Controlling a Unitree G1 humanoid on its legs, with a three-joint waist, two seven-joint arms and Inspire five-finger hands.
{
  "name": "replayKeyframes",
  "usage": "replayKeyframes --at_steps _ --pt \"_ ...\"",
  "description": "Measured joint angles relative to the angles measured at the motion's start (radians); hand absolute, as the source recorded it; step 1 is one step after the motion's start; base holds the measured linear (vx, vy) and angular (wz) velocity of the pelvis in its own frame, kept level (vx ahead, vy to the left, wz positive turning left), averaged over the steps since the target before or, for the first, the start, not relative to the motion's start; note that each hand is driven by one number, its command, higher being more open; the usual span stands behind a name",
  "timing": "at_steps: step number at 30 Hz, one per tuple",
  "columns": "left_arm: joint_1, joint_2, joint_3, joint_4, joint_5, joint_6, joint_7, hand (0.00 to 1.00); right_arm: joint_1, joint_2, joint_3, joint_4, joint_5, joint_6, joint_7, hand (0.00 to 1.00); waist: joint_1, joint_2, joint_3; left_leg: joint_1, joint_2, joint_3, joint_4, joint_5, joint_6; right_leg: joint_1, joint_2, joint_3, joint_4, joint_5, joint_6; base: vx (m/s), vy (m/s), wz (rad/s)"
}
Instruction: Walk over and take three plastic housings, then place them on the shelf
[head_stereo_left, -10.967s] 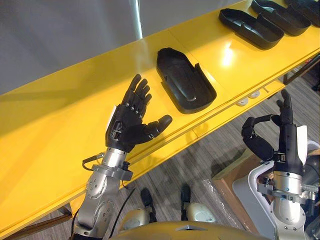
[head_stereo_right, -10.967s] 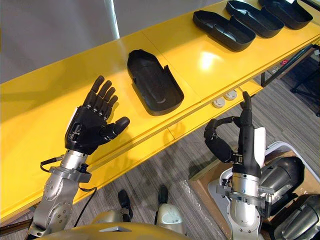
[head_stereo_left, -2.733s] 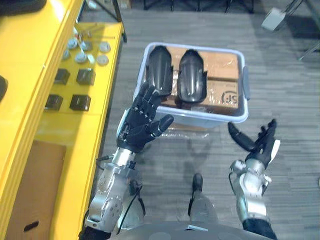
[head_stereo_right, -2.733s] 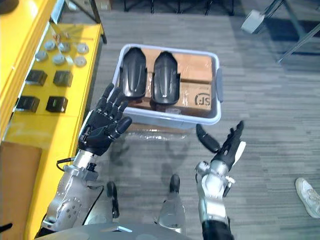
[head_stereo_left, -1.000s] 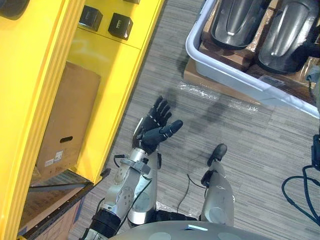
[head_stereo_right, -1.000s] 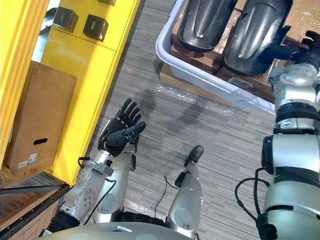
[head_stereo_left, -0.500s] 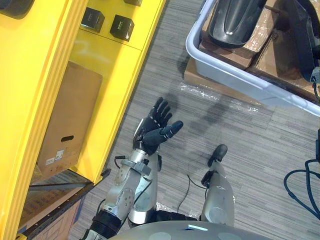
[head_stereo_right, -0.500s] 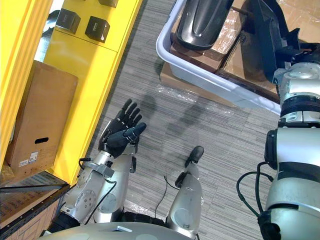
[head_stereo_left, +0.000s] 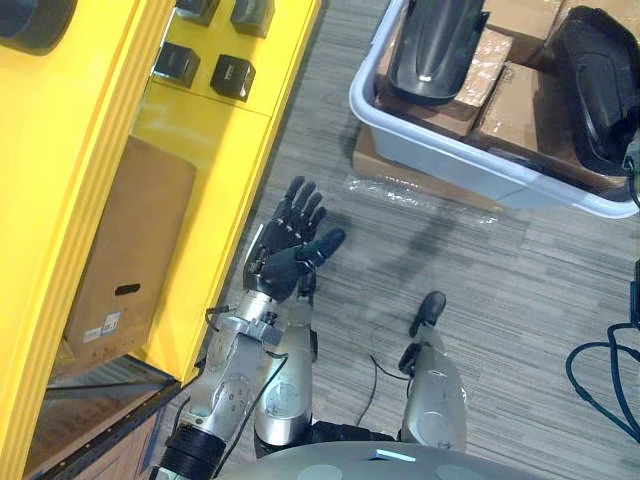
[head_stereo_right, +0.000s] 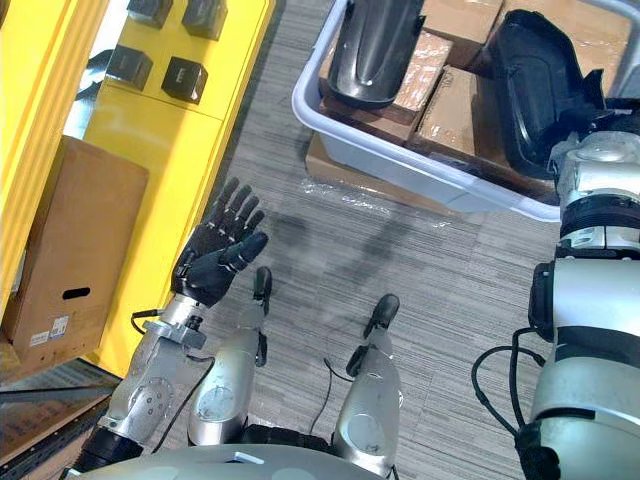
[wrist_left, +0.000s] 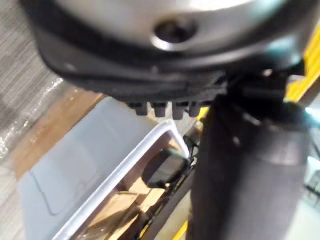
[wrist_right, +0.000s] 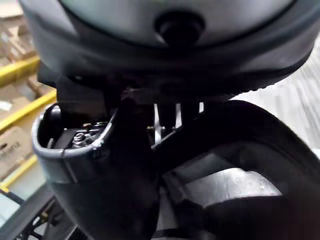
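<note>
Two black plastic housings show at a grey bin (head_stereo_right: 400, 165) on the floor. One housing (head_stereo_right: 372, 45) lies rounded side up on cardboard boxes in the bin. The other housing (head_stereo_right: 530, 80) is tipped up at the bin's right end, its hollow side facing me. My right hand (wrist_right: 165, 70) is shut on it, with the fingers and thumb curled over the housing's rim (wrist_right: 50, 145) in the right wrist view. My left hand (head_stereo_right: 215, 250) is open, palm up, over the floor beside the yellow shelf (head_stereo_right: 150, 150), holding nothing.
The yellow shelf unit runs down the left side, with small black boxes (head_stereo_right: 185, 72) on its lower level and a cardboard box (head_stereo_right: 60, 250) beneath. The bin rests on flat cardboard and plastic wrap (head_stereo_right: 340, 190). Grey plank floor lies between shelf and bin.
My right hand has closed on the right housing, lifted it off the boxes and turned it hollow side towards me. The view has shifted. My left hand stays open.
</note>
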Motion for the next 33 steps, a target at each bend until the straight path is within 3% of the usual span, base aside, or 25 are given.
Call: replayKeyframes --at_steps 3,8,11,15,18,23,28,33 --pt "-0.061 0.041 0.009 -0.031 0.018 0.014 0.005 1.00 0.014 0.007 0.005 -0.047 -0.059 -0.024 -0.031 0.00 -0.009 -0.001 -0.001 0.020 0.005 0.011 0.000 -0.001 -0.001 0.013 0.005 0.010 -0.003 0.002 0.004 -0.01 -0.040 -0.12" --pt "-0.297 0.106 0.054 0.019 -0.028 0.157 0.005 1.00 0.023 0.084 0.008 -0.116 -0.182 -0.059 -0.058 0.00 -0.049 -0.043 -0.027 0.033 0.014 0.040 0.000 -0.002 -0.005 0.017 0.018 0.034 -0.032 0.016 0.012 0.00 -0.047 -0.16" --pt "-0.425 0.104 0.030 0.142 -0.077 0.262 0.029 1.00 0.025 0.120 0.008 -0.128 -0.235 -0.082 -0.060 0.00 -0.069 -0.063 -0.039 0.037 0.019 0.055 0.000 -0.003 -0.008 0.016 0.024 0.047 -0.044 0.029 0.011 0.02 -0.032 -0.14" --pt "-0.525 0.071 -0.001 0.309 -0.121 0.339 0.108 1.00 0.026 0.167 0.009 -0.188 -0.272 -0.089 -0.061 0.00 -0.101 -0.074 -0.043 0.042 0.020 0.076 0.000 -0.007 -0.012 0.014 0.027 0.065 -0.057 0.040 0.011 0.03 -0.024 -0.13" --pt "-0.606 0.039 -0.047 0.416 -0.186 0.394 0.170 1.00 0.027 0.188 0.009 -0.191 -0.276 -0.098 -0.063 0.00 -0.105 -0.077 -0.042 0.045 0.027 0.084 0.000 -0.009 -0.015 0.013 0.036 0.072 -0.061 0.043 0.007 0.01 -0.023 -0.10" --pt "-0.667 -0.006 -0.095 0.523 -0.279 0.417 0.235 1.00 0.027 0.240 0.027 -0.199 -0.331 -0.122 -0.090 0.00 -0.111 -0.099 -0.039 0.046 0.052 0.098 0.000 -0.011 -0.025 0.007 0.062 0.084 -0.072 0.048 0.000 -0.01 -0.045 -0.12" --pt "-0.678 -0.036 -0.110 0.548 -0.450 0.415 0.242 1.00 0.027 0.264 0.032 -0.232 -0.391 -0.163 -0.145 0.00 -0.127 -0.109 -0.038 0.046 0.054 0.101 0.000 -0.014 -0.028 0.007 0.066 0.087 -0.073 0.049 -0.001 -0.01 -0.014 -0.02" --pt "-0.730 -0.039 -0.110 0.550 -0.550 0.371 0.241 1.00 0.027 0.272 0.051 -0.291 -0.449 -0.224 -0.204 0.00 -0.132 -0.128 -0.034 0.049 0.054 0.103 0.000 -0.014 -0.029 0.007 0.066 0.090 -0.073 0.050 -0.003 -0.01 0.003 0.00"
